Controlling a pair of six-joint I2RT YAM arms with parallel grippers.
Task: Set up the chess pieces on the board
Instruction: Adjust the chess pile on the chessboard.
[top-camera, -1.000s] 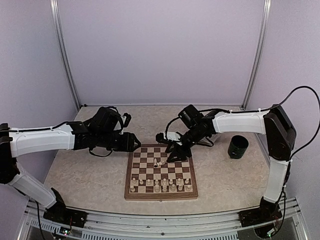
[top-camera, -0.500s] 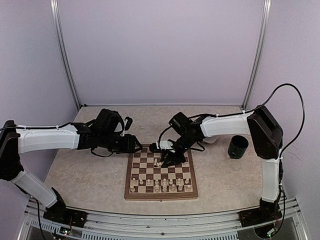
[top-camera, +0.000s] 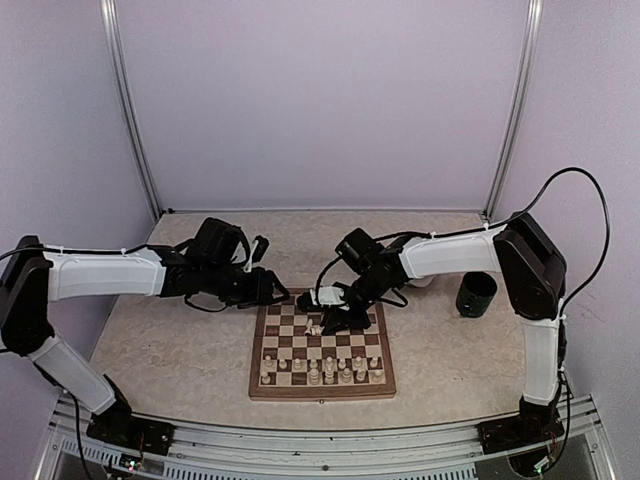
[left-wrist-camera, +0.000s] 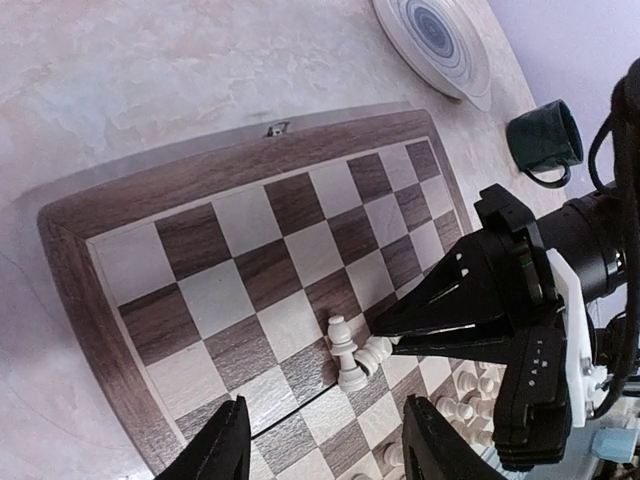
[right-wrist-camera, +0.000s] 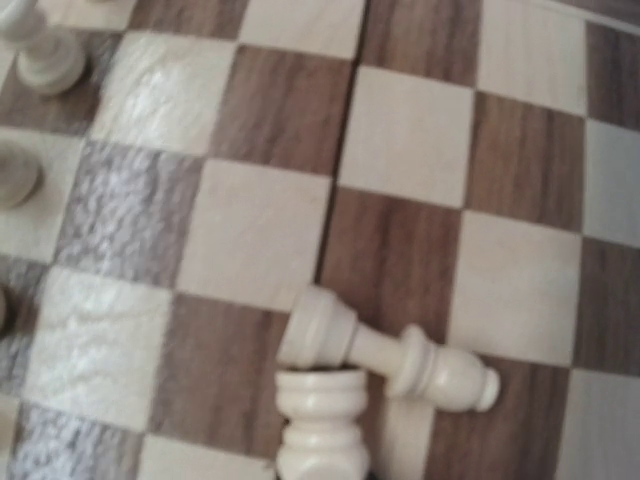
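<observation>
On the overhead feed I have the pale marbled desk (top-camera: 170, 350), with both arms reaching in from 9 and 3 o'clock toward the middle. The board (top-camera: 320, 393) lies flat at the desk's centre, square to me, a brown border framing its brown and cream checks. On the left wrist feed a round ringed plate (left-wrist-camera: 435, 40) sits on the desk just past one far corner of the board. A dark green mug (top-camera: 476, 293) stands at about 2 o'clock from the board, well apart from it. My left claw (top-camera: 272, 290) hovers just off the board's 11 o'clock corner, jaws parted and gripping nothing. My right claw (top-camera: 335, 322) is down on the board a little beyond centre, toward 12 o'clock, with its jaws closed to a point. The tips meet right against a toppled piece (right-wrist-camera: 390, 360), but I cannot tell whether they have actually caught it. That piece lies on its side, its base touching a second loose piece (right-wrist-camera: 320, 420). The rest of the chess pieces (top-camera: 322, 370) stand in two rows along the board's 6 o'clock edge.
</observation>
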